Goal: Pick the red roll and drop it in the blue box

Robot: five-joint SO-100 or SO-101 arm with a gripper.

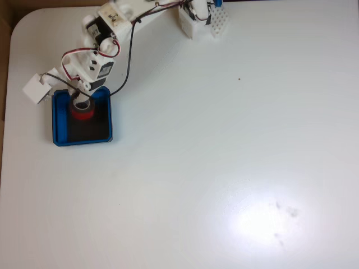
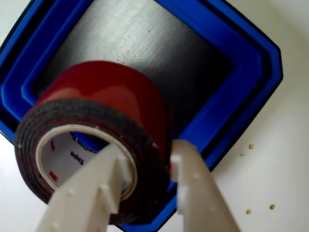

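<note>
While held over blue box (image 2: 251, 92), red roll (image 2: 111, 96) lies tilted, ring face toward wrist camera, axis along fingers. Gripper (image 2: 152, 169) pinches roll wall: 1 finger (image 2: 96, 188) inside core, 1 outside. Arm (image 1: 106, 33) reaches down over box (image 1: 59, 120) at table's (image 1: 224, 140) left in fixed view.

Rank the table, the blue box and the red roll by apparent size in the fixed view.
1. The table, by far the largest.
2. The blue box, a small square near the table's left edge.
3. The red roll, smallest, sitting within the box's outline, partly covered by the arm.
</note>
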